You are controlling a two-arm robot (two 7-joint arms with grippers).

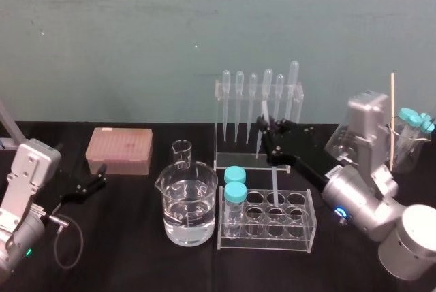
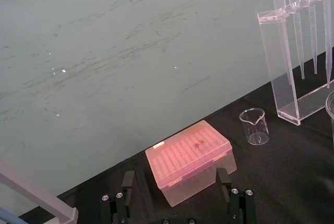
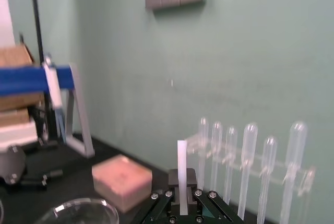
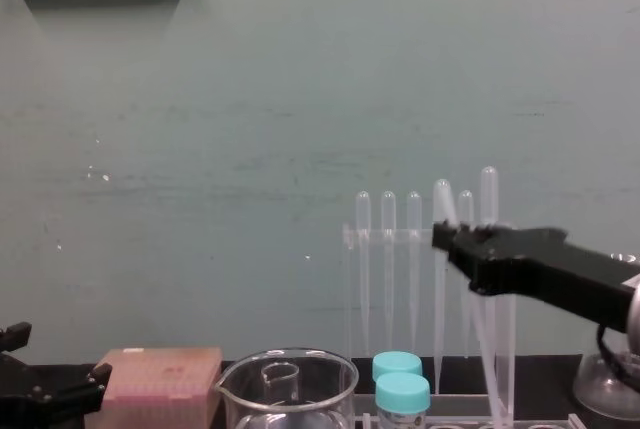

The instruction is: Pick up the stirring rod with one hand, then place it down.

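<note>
The stirring rod [image 1: 274, 182], milky white and thin, stands tilted with its lower end in a hole of the clear tube rack [image 1: 300, 229]. My right gripper [image 1: 268, 132] is shut on the rod's upper part, just in front of the pipette stand. In the right wrist view the rod [image 3: 181, 166] sticks up between the closed fingers of that gripper [image 3: 182, 195]. The chest view shows the rod's top [image 4: 446, 211] poking above the right gripper [image 4: 448, 239]. My left gripper [image 1: 92, 183] rests open at the table's left, beside the pink box [image 2: 188, 158].
A clear stand of pipettes [image 1: 259, 101] is behind the rod. A large beaker of water [image 1: 187, 207] and a small beaker [image 1: 181, 152] sit centre-left. Two blue-capped tubes [image 1: 235, 183] fill the rack's left end. A beaker with a wooden stick [image 1: 409, 142] stands far right.
</note>
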